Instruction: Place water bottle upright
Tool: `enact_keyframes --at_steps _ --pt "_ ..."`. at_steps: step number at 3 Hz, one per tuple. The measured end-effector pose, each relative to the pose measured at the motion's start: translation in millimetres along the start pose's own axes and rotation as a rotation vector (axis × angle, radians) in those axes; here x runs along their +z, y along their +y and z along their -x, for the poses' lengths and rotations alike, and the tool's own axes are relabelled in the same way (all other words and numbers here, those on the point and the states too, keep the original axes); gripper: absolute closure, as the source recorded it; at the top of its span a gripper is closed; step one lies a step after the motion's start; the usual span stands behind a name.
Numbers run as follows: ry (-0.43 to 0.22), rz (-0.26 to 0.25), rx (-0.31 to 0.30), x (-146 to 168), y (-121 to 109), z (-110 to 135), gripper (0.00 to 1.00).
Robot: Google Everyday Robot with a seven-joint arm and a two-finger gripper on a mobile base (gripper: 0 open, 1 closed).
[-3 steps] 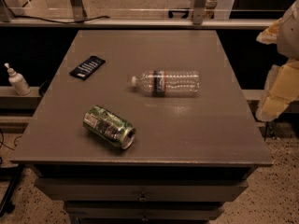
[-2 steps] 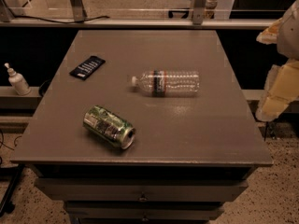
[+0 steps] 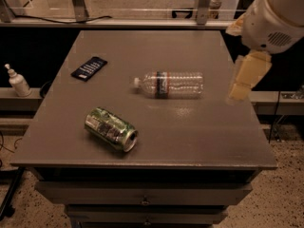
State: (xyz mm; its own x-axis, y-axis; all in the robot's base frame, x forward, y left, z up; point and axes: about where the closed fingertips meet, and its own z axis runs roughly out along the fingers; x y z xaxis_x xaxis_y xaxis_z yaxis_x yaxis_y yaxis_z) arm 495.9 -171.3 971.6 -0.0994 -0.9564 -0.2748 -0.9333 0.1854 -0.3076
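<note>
Water bottle (image 3: 170, 84) lies on its side near the table's (image 3: 190, 137) middle; my end effector (image 3: 248, 77) hovers at the right edge.
It is wide open. The bottle looks empty: probably light, thin-walled and apt to roll. I would grip its ribbed body beside the label.

Cream end effector (image 3: 247, 76) beside table (image 3: 190, 137) edge

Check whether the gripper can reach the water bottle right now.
Probably yes. The gripper hangs by the right edge of the table, just past the base of the lying water bottle, with nothing between them. The can lies farther off.
</note>
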Motion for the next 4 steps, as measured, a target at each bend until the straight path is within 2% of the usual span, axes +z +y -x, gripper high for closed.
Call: enact_keyframes --at_steps 1,2,3,4 --pt "-0.061 0.012 -0.028 28 -25 28 0.0" --pt "-0.115 0.052 -0.042 60 -31 66 0.0" --pt "-0.151 0.102 -0.054 96 -28 101 0.0" --pt "-0.162 0.146 -0.052 133 -27 126 0.0"
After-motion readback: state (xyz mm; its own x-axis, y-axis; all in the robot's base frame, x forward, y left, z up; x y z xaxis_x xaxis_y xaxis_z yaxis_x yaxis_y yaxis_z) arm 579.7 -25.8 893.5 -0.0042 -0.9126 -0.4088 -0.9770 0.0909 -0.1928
